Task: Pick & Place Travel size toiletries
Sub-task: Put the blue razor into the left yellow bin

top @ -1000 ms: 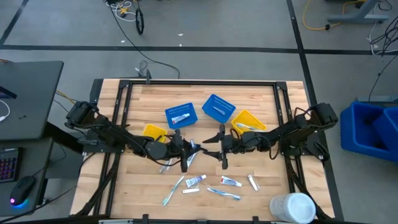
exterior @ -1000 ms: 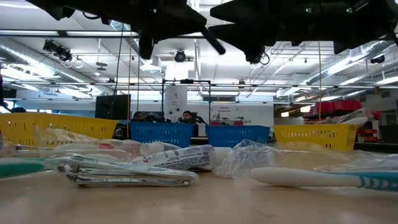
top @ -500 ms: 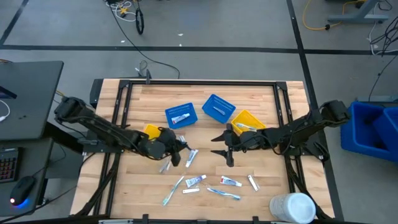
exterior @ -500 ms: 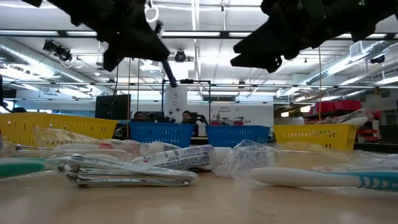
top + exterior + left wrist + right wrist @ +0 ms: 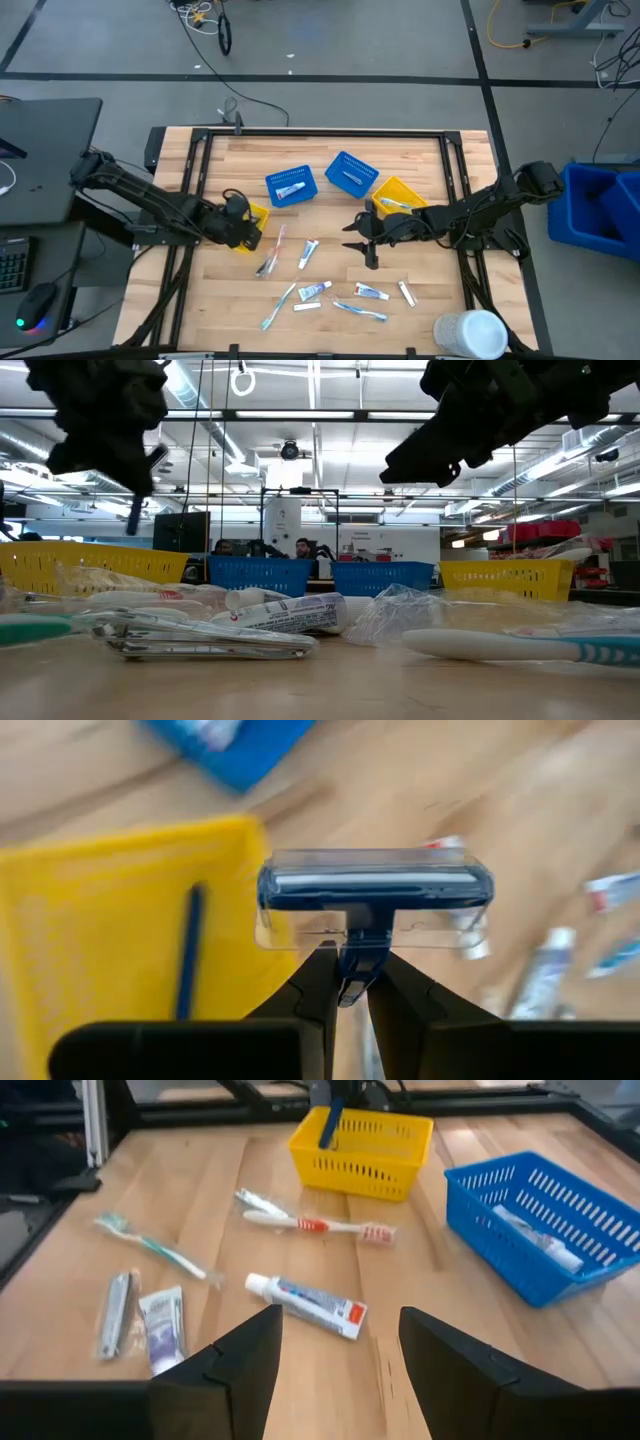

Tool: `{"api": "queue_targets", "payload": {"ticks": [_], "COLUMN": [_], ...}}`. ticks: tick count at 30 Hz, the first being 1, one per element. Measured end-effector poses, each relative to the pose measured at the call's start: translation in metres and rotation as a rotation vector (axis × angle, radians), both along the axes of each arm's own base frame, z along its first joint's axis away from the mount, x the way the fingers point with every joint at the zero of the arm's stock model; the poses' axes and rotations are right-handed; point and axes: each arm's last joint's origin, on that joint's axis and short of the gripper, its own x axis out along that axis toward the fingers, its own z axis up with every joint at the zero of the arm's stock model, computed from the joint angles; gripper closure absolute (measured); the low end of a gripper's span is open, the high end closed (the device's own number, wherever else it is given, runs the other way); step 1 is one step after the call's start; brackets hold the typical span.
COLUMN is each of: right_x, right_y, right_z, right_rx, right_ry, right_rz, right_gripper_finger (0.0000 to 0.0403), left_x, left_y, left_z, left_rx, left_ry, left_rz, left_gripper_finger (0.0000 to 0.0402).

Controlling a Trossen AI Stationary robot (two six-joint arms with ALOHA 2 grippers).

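My left gripper (image 5: pixel 357 992) is shut on a dark blue razor (image 5: pixel 375 890) with a clear cap, above the near right edge of the left yellow basket (image 5: pixel 254 212). A dark blue stick (image 5: pixel 189 952) lies in that basket. My right gripper (image 5: pixel 335 1370) stands open above the table's middle, touching nothing. Below it lie a white tube (image 5: pixel 305 1302), a white and red toothbrush (image 5: pixel 320 1226) and a teal toothbrush (image 5: pixel 150 1245). More tubes (image 5: pixel 313 290) and toothbrushes (image 5: pixel 277 305) lie toward the near edge. My left gripper pinches the razor's dark handle (image 5: pixel 358 958), just below the head, between its two fingertips. The fingers slant down from the table's left side. The capped head stands crosswise past the fingertips, lifted clear of table and basket.
Two blue baskets (image 5: pixel 290 185) (image 5: pixel 351 173) stand at the far middle, each with an item inside. A second yellow basket (image 5: pixel 400 195) sits to their right. A large white cylinder (image 5: pixel 470 333) stands at the near right corner. Bare wood shows between the baskets and the loose items.
My left gripper has swung from above the loose items at the table's middle toward the left edge, to the left yellow basket, rolling and tipping downward as it went. It has stayed shut. My right gripper has drawn back slightly toward the right.
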Motion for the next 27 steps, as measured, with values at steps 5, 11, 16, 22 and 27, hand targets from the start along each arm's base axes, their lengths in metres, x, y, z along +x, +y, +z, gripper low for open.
{"api": "queue_targets", "payload": {"ticks": [5, 11, 16, 22, 27], "right_x": [-0.002, -0.002, -0.002, -0.003, -0.003], "right_y": [-0.001, -0.001, -0.001, -0.001, -0.001], "right_z": [-0.004, -0.004, -0.004, -0.006, -0.006], "right_rx": [-0.011, -0.007, 0.023, 0.028, 0.027], "right_ry": [0.044, 0.049, 0.05, 0.063, 0.066], "right_rz": [0.0, -0.002, -0.017, -0.022, -0.022], "right_gripper_finger": [0.0186, 0.0184, 0.0196, 0.0207, 0.0214], "left_x": [-0.005, 0.002, 0.01, 0.016, 0.015], "left_y": [0.001, 0.002, 0.007, 0.014, 0.018], "left_z": [-0.008, -0.018, -0.028, -0.037, -0.035], "left_rx": [-0.04, -0.096, -0.099, -0.133, -0.164], "left_ry": [0.107, 0.171, 0.224, 0.303, 0.313], "left_rz": [0.057, 0.098, 0.133, 0.131, 0.118], "left_gripper_finger": [0.0347, 0.0346, 0.0345, 0.0345, 0.0345]}}
